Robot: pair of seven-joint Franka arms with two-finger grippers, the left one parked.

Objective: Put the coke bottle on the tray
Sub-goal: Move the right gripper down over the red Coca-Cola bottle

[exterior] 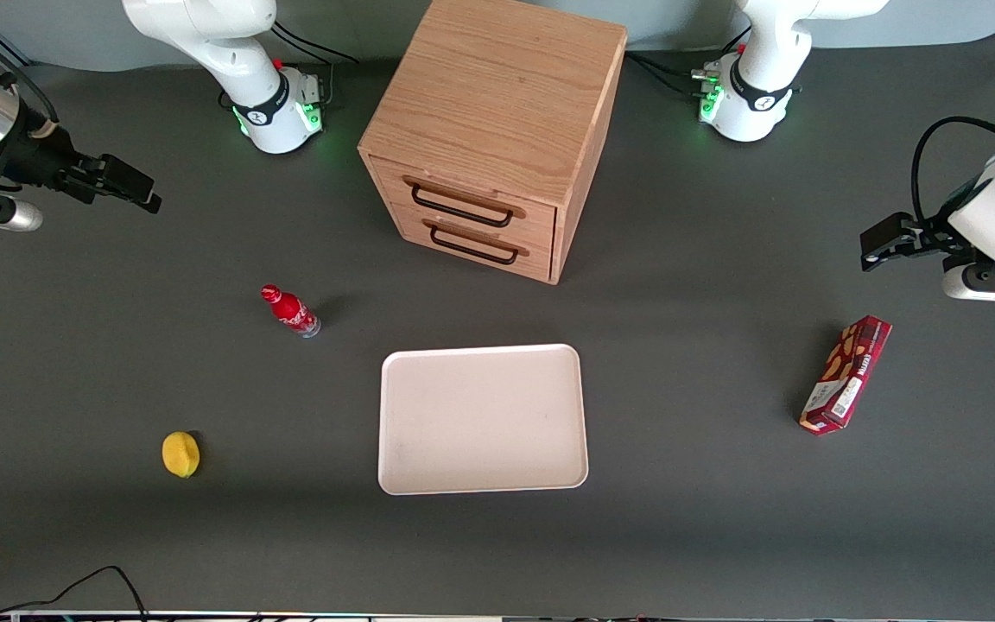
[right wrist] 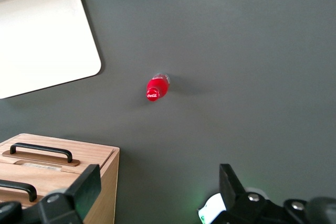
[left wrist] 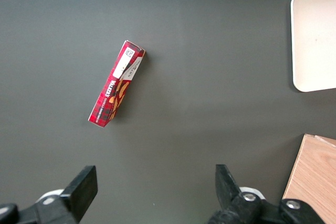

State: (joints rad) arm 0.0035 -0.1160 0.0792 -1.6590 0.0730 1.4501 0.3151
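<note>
The coke bottle (exterior: 290, 311), small and red with a red cap, stands on the dark table, apart from the tray and a little farther from the front camera. The right wrist view shows it from above (right wrist: 157, 87). The tray (exterior: 480, 419), pale pinkish-white with a low rim, lies flat with nothing on it in front of the drawer cabinet. It also shows in the right wrist view (right wrist: 42, 35). My right gripper (exterior: 139, 192) is open and holds nothing. It hangs above the table toward the working arm's end, well apart from the bottle, and shows in its wrist view (right wrist: 160, 187).
A wooden two-drawer cabinet (exterior: 489, 130) stands farther from the front camera than the tray. A yellow lemon (exterior: 180, 454) lies nearer to that camera than the bottle. A long dark-red snack box (exterior: 846, 373) lies toward the parked arm's end.
</note>
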